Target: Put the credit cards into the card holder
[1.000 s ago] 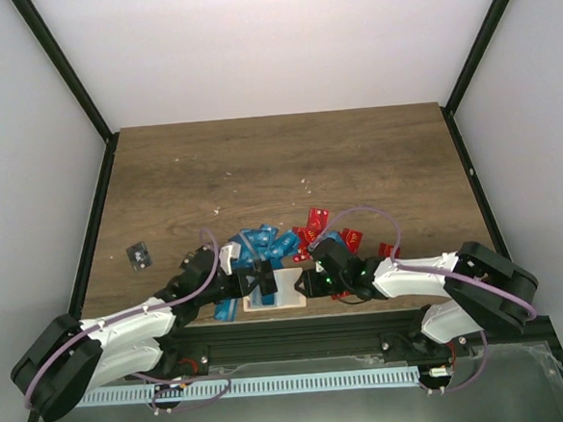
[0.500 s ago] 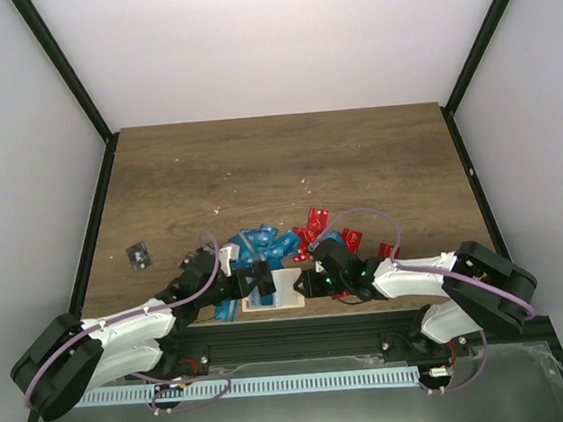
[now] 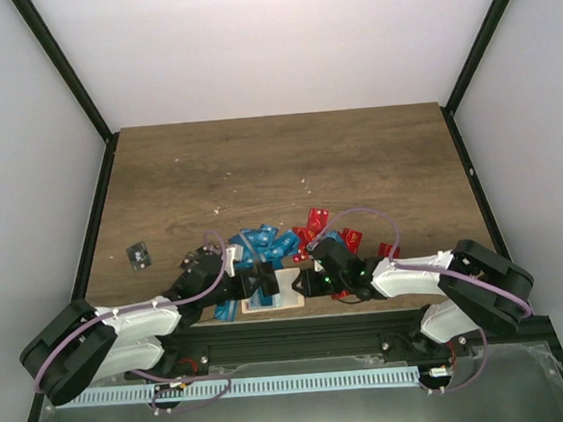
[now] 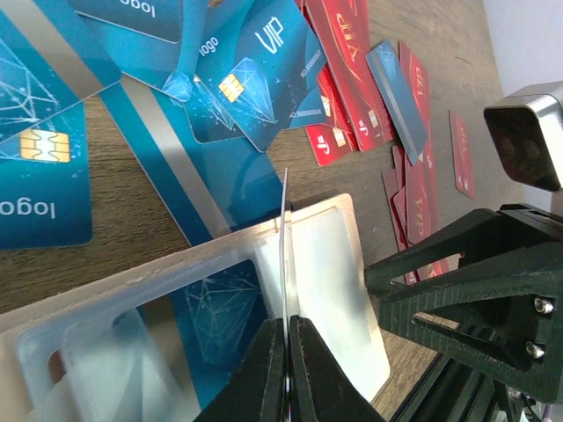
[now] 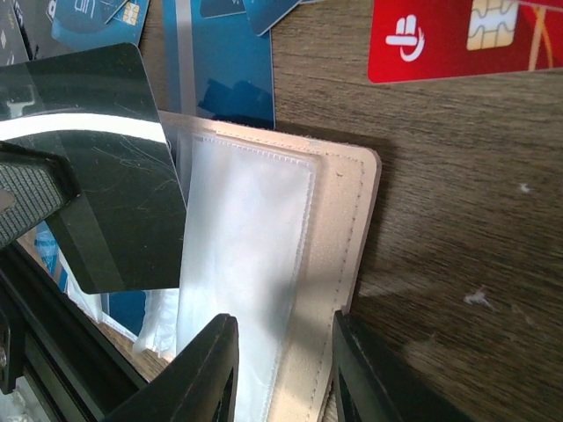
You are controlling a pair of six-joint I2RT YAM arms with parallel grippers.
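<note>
1. Well to the left of the left end effector (image 4: 286, 323), one dark card (image 3: 138, 255) lies alone on the desk (image 5: 457, 220), apart from the pile.
2. The left end effector is clenched on a black card (image 5: 106, 176). It holds the card on edge rather than flat, probably so the leading edge can slide into a slot. From its own wrist camera the card shows only as a thin line between the fingers.
3. Blue cards (image 4: 255, 79) lie fanned just beyond that end effector, and one runs under the holder's far edge.
4. The holder (image 5: 347, 220) lies flat under the card's tip, between the two end effectors, with its pale pocket facing up. The card's edge meets the pocket's seam, but whether it has entered cannot be told.
5. The right end effector (image 5: 283, 334) has its jaws part-way apart, astride the holder's right edge, likely to steady it against the push. Whether it pinches the holder or only presses on it cannot be told.
6. Red cards (image 4: 352, 70) lie scattered beyond and to the right of it, not yet stowed.
</note>
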